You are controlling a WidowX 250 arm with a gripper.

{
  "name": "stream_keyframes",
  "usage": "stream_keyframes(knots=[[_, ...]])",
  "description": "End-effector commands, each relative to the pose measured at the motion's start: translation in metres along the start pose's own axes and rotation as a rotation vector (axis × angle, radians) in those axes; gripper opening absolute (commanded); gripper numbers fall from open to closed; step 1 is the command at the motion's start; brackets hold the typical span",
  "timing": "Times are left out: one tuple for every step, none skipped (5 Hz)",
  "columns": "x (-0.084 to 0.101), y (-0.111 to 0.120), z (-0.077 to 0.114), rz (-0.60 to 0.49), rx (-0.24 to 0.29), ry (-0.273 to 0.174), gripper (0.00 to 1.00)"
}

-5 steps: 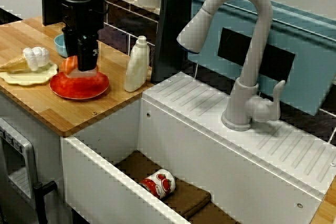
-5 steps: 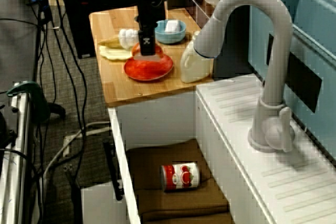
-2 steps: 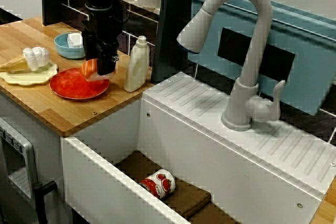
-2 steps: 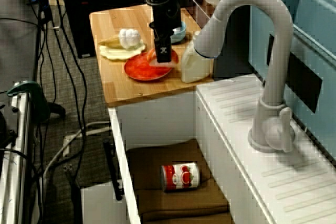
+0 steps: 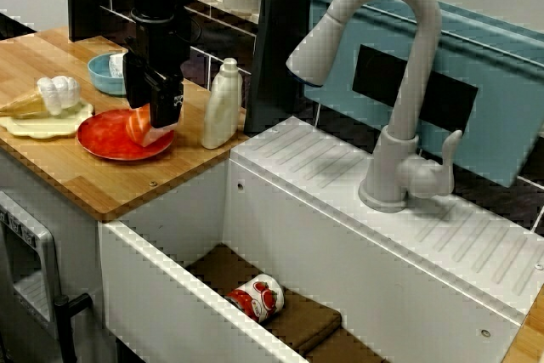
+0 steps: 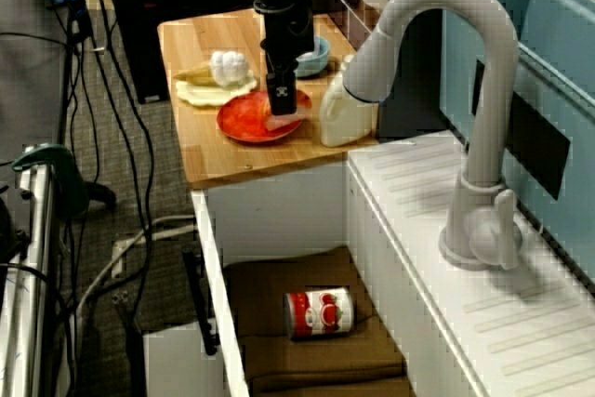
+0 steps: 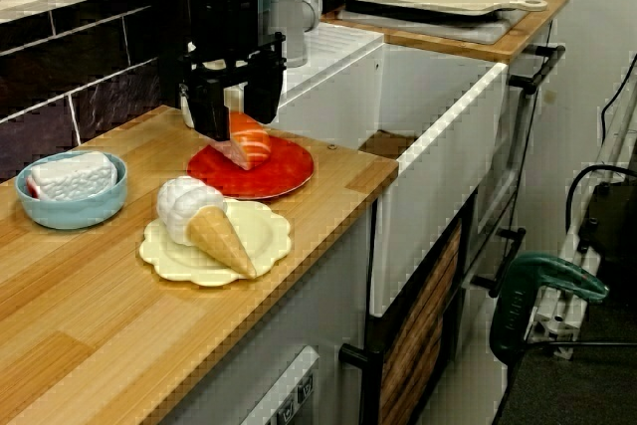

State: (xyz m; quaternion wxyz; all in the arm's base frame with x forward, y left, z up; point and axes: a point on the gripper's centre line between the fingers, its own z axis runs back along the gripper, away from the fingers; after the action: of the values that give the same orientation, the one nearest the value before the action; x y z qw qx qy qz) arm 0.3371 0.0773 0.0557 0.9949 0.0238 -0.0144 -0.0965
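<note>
Standing by the surface (image 7: 119, 316), I see a piece of salmon sushi (image 7: 249, 141): a glossy orange slab with pale stripes over a small block of white rice. The black end effector (image 7: 239, 128) comes straight down on it, its fingers (image 7: 212, 111) drawn in narrow against the piece's sides and holding it. The sushi rests on the sink-side part of a red plate (image 7: 284, 174). It sits slanted, orange face turned up and outward, and its long axis seems to run from between the fingers down toward the plate (the fingers hide the upper end).

Scanning left to right in the view across the sink: a toy ice-cream cone (image 5: 51, 95) lies on a cream plate (image 5: 51, 127), then a blue bowl (image 5: 102, 82) behind, the red plate, a plain white bottle (image 5: 221, 108) with no label, and the tall white faucet (image 5: 399, 82). Down in the sink (image 5: 170, 295) a can (image 5: 257, 297) lies on its side, its red-and-white label too small to read.
</note>
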Motion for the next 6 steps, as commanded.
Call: stream_keyframes(knots=[[0.011, 0.016, 0.017, -0.003, 0.016, -0.022, 1.00], [0.011, 0.023, 0.023, 0.002, -0.001, -0.022, 1.00], [0.011, 0.028, 0.031, 0.030, -0.050, -0.010, 1.00], [0.014, 0.029, 0.041, 0.043, -0.074, 0.003, 1.00], [0.015, 0.028, 0.052, 0.059, -0.114, -0.002, 1.00], [0.013, 0.021, 0.061, 0.082, -0.115, -0.027, 1.00]])
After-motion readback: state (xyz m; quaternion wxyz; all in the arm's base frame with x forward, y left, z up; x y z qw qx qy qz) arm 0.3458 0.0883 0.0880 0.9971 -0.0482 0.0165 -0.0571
